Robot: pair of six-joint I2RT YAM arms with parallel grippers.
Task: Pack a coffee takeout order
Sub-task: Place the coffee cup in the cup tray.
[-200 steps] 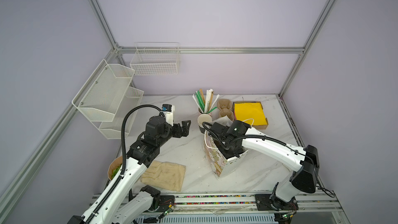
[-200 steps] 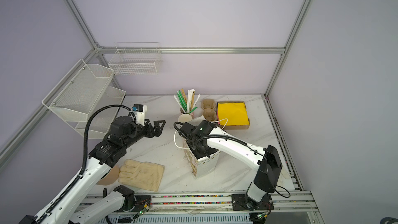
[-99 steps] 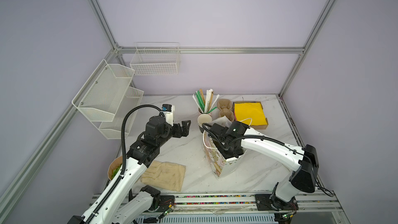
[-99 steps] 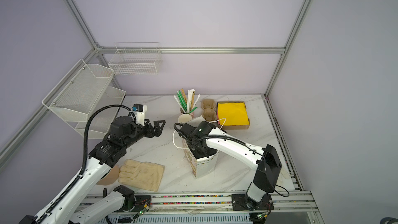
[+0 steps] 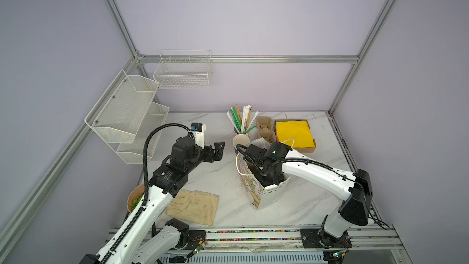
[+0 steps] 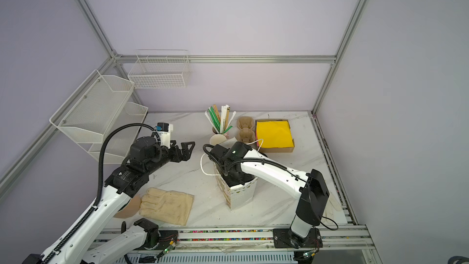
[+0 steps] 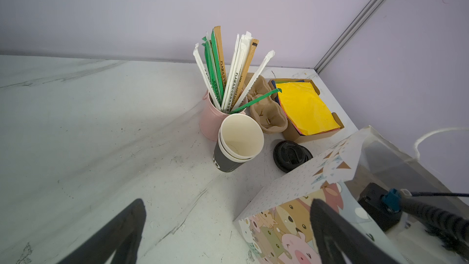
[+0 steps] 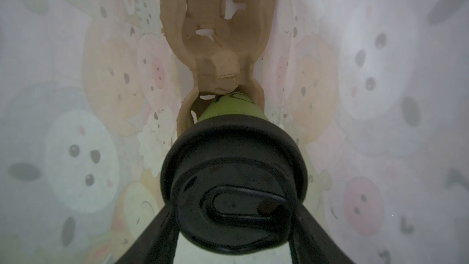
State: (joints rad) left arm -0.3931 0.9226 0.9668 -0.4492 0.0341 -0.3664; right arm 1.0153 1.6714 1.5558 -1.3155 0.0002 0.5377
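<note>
My right tool (image 8: pixel 233 214) is down inside the paper bag (image 5: pixel 264 195), clamped on the lidded cup (image 8: pixel 232 163) at its black lid. The cup's long axis lies along my reach, with its lid toward my wrist and its base pointing at the pulp carrier (image 8: pixel 215 34) on the bag's floor. The base meets the carrier's nearer pocket, though I cannot tell whether it is seated. The carrier's long axis runs on away from the cup. My left tool (image 5: pixel 217 151) hangs above the desk (image 5: pixel 208 181) beside the bag, jaws wide apart and holding nothing.
</note>
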